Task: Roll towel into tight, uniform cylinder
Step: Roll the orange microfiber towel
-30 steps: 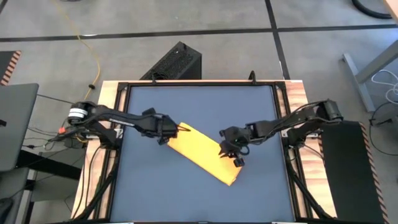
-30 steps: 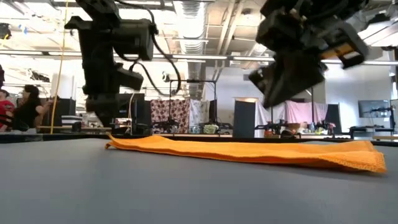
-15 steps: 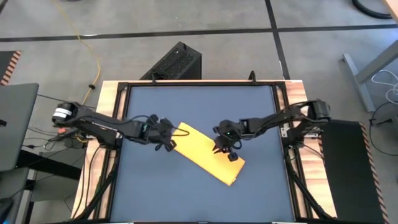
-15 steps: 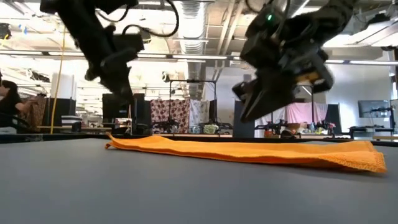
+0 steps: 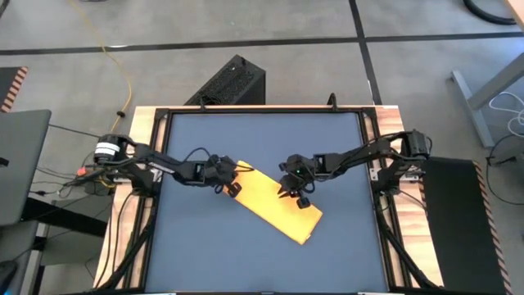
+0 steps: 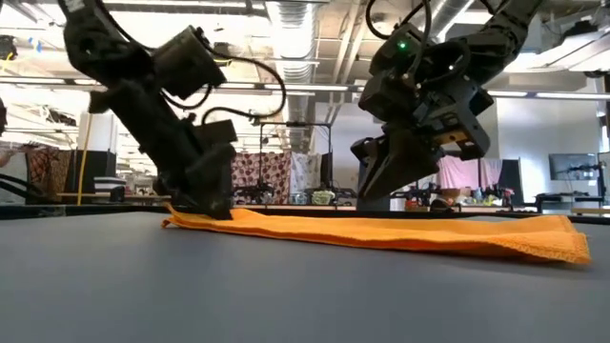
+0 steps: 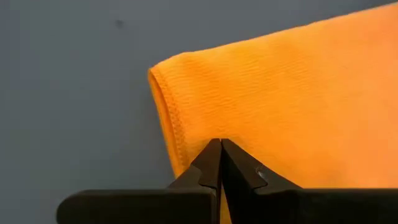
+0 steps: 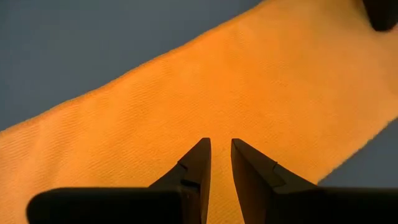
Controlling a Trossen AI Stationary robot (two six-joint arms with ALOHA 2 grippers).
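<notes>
Your towel [image 5: 274, 203] lies flat as a folded strip, diagonal across the middle of the counter [image 5: 205, 254]; no roll has been started. Your left gripper [image 5: 232, 182] is fully closed, its tip pressed at the strip's far-left end. Your right gripper [image 5: 288, 191] hovers over mid-strip with jaws narrowly parted, apparently holding nothing, though contact is hard to judge. Next, you need that end lifted and turned over evenly.

Black box [image 5: 232, 82] beyond dark table [image 5: 262, 262]
</notes>
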